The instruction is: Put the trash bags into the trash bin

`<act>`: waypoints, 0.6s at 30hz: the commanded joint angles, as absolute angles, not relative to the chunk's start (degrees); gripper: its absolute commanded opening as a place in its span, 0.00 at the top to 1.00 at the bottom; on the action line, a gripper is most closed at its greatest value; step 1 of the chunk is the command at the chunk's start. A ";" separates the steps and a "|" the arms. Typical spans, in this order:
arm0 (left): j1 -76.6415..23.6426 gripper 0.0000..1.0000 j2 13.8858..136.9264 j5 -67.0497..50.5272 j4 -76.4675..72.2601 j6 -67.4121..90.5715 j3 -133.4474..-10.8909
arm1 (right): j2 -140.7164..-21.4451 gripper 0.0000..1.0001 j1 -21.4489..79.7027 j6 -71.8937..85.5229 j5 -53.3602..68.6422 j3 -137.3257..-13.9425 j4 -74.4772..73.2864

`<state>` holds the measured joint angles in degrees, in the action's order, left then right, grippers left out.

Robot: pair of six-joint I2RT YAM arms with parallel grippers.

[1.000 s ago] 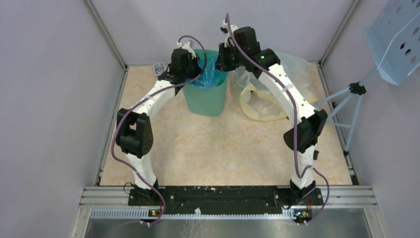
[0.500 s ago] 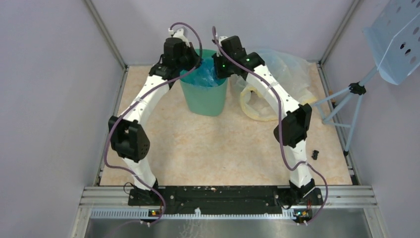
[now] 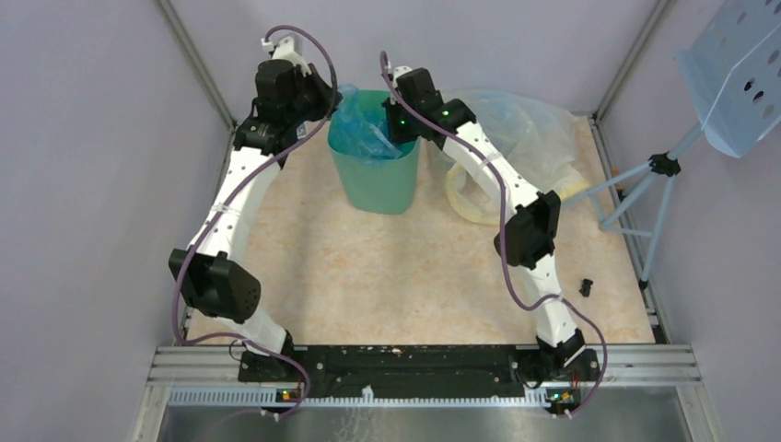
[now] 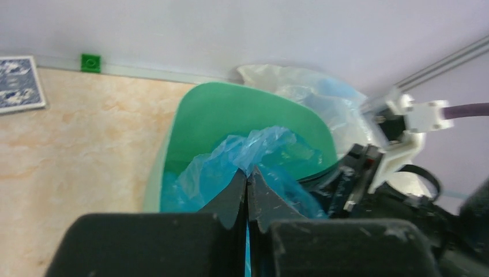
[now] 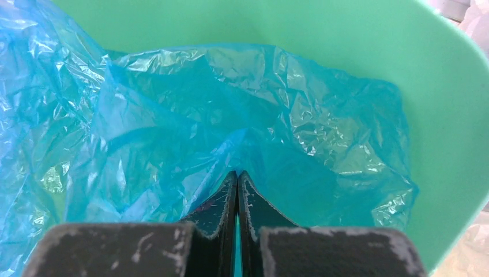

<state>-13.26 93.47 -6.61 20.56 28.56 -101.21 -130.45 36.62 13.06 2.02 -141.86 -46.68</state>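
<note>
The mint-green trash bin (image 3: 379, 189) stands upright at the back middle of the table. A crinkly blue trash bag (image 3: 361, 131) lies in it and rises over the left rim. My left gripper (image 3: 333, 103) is shut on a fold of the bag and holds it up at the bin's left rim; the pinch shows in the left wrist view (image 4: 248, 171), above the bin (image 4: 199, 112). My right gripper (image 3: 398, 129) is inside the bin on the right, shut on the bag (image 5: 190, 115); its fingers meet in the right wrist view (image 5: 237, 175), with the bin wall (image 5: 438, 133) behind.
A larger clear yellowish plastic bag (image 3: 516, 138) lies right of the bin against the back wall. A patterned card (image 4: 17, 82) and a small green block (image 4: 90, 62) lie at the back left. A pale-blue perforated panel on a stand (image 3: 737, 74) stands at the right. A small black part (image 3: 586, 287) lies near the right edge.
My left gripper has moved left and up from over the bin, pulling the blue bag up over the left rim. My right gripper has gone lower into the bin.
</note>
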 commanded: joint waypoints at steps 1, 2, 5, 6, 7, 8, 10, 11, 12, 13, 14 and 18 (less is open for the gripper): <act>-10.14 1.00 89.89 -8.36 20.88 28.68 -99.07 | -124.47 1.00 35.69 13.09 0.73 -142.14 -45.22; -9.46 1.00 89.43 -8.61 20.69 28.80 -98.79 | -122.83 1.00 34.81 13.79 1.44 -141.57 -44.87; -8.33 1.00 88.65 -9.49 19.86 29.15 -98.56 | -118.31 1.00 31.61 15.42 4.22 -139.00 -43.03; -8.20 1.00 88.48 -9.65 19.55 29.26 -98.69 | -117.14 1.00 30.47 15.77 4.79 -138.20 -42.46; -8.18 1.00 88.43 -9.93 19.06 29.31 -98.78 | -116.04 1.00 29.18 16.00 5.40 -137.75 -42.11; -8.17 1.00 88.46 -9.96 18.55 29.39 -98.79 | -115.61 1.00 28.20 16.19 6.17 -137.69 -42.09; -8.17 1.00 88.78 -9.85 17.76 29.53 -99.10 | -115.68 1.00 26.65 16.57 7.44 -138.40 -42.22; -8.17 1.00 89.29 -9.78 17.63 29.53 -99.54 | -116.00 1.00 26.03 16.67 8.16 -138.87 -42.50; -8.12 1.00 90.01 -9.77 17.77 29.41 -100.36 | -116.46 1.00 25.65 16.67 8.63 -139.41 -42.84; -8.09 1.00 90.95 -9.88 17.93 29.27 -101.19 | -116.94 1.00 25.47 16.70 8.79 -139.81 -43.32; -8.04 1.00 91.97 -9.74 18.06 29.08 -101.91 | -117.36 1.00 25.36 16.74 8.99 -139.90 -43.47; -6.86 1.00 97.45 -10.51 18.08 29.52 -107.00 | -119.38 1.00 23.94 18.00 9.21 -141.40 -42.56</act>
<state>-7.92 93.12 -9.30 20.51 29.04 -101.12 -118.04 23.88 16.58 7.05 -138.89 -43.64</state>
